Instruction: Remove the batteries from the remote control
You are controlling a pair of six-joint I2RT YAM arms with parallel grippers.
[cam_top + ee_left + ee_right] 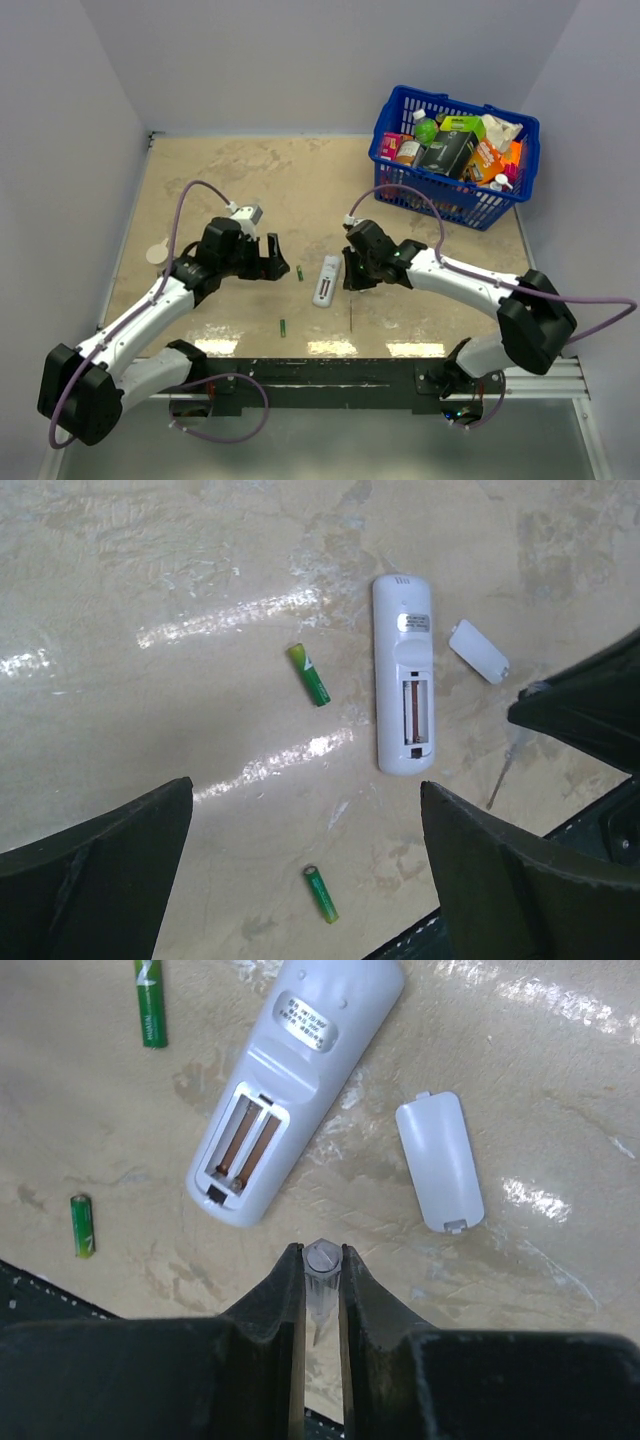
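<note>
My left hand (306, 810) spread wide, batteries (310, 674) loose just ahead, beside the remote control (403, 675), bay bare. My right hand (322, 1260) pinches a thin clear tool (321, 1295).

Green batts (310, 674), white remote (403, 675)

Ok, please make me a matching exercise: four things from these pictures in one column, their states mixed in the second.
1. remote control
2. white cover
3. left fingers
4. right fingers

A. closed on a thin clear tool
B. wide open
C. battery bay empty
D. lying loose beside the remote control

Pairs: 1-C, 2-D, 3-B, 4-A.
</note>
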